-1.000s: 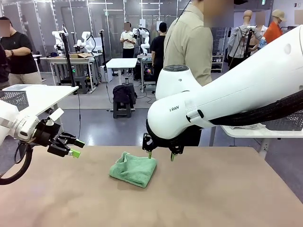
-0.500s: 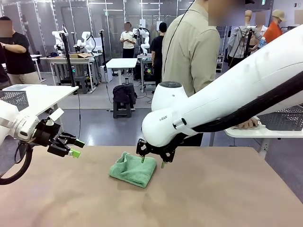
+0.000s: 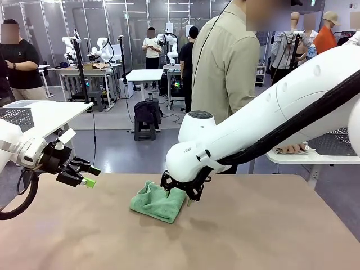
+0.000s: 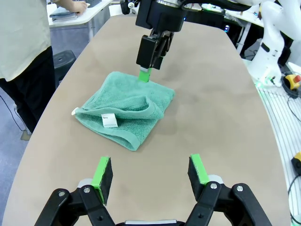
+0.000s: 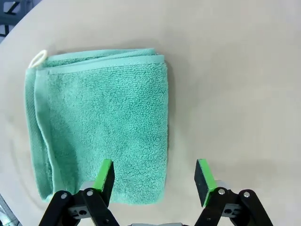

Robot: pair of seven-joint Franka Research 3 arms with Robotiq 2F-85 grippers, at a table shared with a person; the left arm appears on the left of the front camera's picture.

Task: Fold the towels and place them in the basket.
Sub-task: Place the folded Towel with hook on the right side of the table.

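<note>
A mint green towel (image 3: 158, 201) lies folded into a rough square on the brown table; its white label shows in the left wrist view (image 4: 124, 110). My right gripper (image 3: 180, 194) hangs open just above the towel's right edge. One of its fingers is over the cloth (image 5: 99, 122) and the other over bare table (image 5: 154, 176). My left gripper (image 3: 90, 175) is open and holds nothing, hovering at the table's left side, well short of the towel (image 4: 150, 174). A dark grey mesh basket (image 3: 342, 143) stands on the white side table at right.
A person in a beige shirt (image 3: 228, 62) stands at the far edge, one hand (image 3: 289, 149) resting on a pale cloth (image 4: 63, 14) on the side table. A second mesh container (image 3: 16, 117) sits on a white table at left. Bare tabletop (image 3: 253, 236) lies in front.
My right arm has swung left and down, bringing its open gripper from beside the towel onto its right edge. The left arm and the towel have not moved.
</note>
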